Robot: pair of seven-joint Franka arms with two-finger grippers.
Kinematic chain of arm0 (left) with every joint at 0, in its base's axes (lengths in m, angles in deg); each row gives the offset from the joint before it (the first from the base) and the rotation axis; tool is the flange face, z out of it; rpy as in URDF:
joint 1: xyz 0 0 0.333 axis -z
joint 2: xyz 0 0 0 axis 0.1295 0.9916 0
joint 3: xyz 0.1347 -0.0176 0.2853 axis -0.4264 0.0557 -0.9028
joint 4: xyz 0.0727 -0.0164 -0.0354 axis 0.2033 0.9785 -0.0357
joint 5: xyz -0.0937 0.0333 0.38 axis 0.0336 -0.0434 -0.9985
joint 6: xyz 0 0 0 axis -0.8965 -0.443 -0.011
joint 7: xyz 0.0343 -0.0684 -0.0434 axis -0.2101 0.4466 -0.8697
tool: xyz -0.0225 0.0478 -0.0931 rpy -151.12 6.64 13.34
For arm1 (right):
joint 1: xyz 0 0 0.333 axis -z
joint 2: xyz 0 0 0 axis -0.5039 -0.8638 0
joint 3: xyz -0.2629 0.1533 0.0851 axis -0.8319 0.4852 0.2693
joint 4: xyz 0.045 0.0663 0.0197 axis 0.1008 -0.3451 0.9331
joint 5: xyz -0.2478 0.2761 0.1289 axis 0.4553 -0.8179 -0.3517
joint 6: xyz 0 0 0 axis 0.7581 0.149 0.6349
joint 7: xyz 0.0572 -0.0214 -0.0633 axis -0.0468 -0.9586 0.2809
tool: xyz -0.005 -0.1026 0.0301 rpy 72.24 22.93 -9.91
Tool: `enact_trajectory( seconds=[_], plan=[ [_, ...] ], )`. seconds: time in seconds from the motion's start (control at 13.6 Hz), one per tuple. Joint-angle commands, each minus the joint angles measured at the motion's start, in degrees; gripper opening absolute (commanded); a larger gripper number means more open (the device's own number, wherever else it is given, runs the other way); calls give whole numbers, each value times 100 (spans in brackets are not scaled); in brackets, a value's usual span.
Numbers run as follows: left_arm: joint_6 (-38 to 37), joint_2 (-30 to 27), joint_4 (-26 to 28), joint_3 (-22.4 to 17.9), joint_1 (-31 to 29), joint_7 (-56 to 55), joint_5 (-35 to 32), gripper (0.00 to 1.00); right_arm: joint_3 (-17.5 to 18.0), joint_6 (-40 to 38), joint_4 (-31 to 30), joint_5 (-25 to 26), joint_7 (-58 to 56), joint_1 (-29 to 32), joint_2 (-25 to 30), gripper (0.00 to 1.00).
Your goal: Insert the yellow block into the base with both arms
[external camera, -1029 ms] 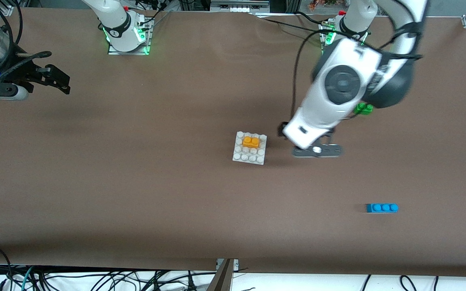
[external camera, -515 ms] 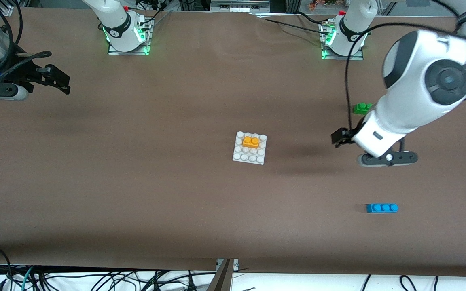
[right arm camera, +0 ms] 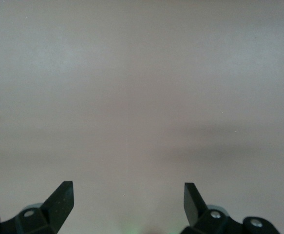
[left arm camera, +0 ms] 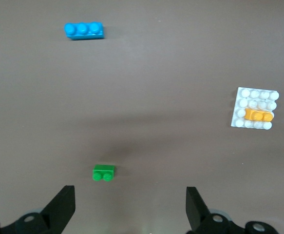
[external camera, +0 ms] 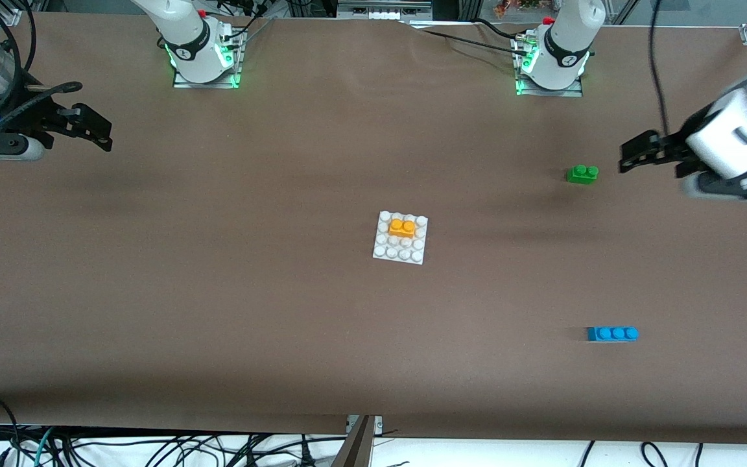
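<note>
Both arms clear, block seated

Left gripper (external camera: 633, 157), jaws wide and empty, hangs near the green brick (external camera: 582, 174); right gripper (external camera: 91, 130), likewise empty, waits at its bench end. The yellow block (external camera: 402, 227) sits on the base (external camera: 401, 253), apparently pressed home.

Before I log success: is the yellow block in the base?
In: the yellow block sits flat on the base's studs, no tool touching.

you are looking at a brown table (external camera: 218, 292) that is carrying two loose toy bricks toward the left arm's end. a green two-stud brick (external camera: 582, 174) is lying farther from the front camera. a longer blue three-stud brick (external camera: 612, 333) is lying nearer to it, well apart. black cables (external camera: 153, 447) are trailing below the table's near edge.
</note>
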Motion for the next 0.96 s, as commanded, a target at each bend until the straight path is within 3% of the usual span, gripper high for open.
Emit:
enact_trajectory(
  seconds=[0.0,0.22,0.88],
  plan=[
    [760,-967,1429,530,-631,147,74,100,-11,-51,123,-77,-10,8,-42,100],
    [797,-837,1300,576,-353,172,-741,100,-11,-42,132,-77,-10,-1,-42,100],
    [727,-705,1150,585,-413,182,-595,100,-2,-42,185,-77,-10,-1,-51,100]
  ],
)
